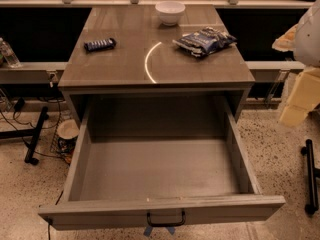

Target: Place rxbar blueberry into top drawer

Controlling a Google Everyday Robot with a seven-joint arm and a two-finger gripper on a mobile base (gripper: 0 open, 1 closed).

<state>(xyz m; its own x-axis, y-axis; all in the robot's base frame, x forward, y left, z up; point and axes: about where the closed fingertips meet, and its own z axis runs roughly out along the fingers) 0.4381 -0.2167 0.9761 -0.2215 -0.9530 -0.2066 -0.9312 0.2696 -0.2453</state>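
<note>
Pincer partly in shot, wide open; the pale arm [300, 96] shows far right. On the tabletop [120, 69], left side, lies the rxbar blueberry [100, 44], ungrasped. The top drawer [160, 206] stands open. Next, by my read: reach across and grasp the bar.

Pale arm [310, 34] and cream gripper [300, 100] at the right edge of the view.
Only a slice of the arm showed, cut off by the frame: a smooth, rounded white shell, bright along its curve and greying toward its underside. A crumpled tan patch [285, 40] sat against its left flank, too blurred to identify. Below it, about mid-height on the right edge, the gripper was made of blocky cream-yellow segments with flat faces and hard corners, stepping down to a smaller block at the lower left. Its surfaces looked matte and plain, and finer detail was too blurred to tell.
</note>
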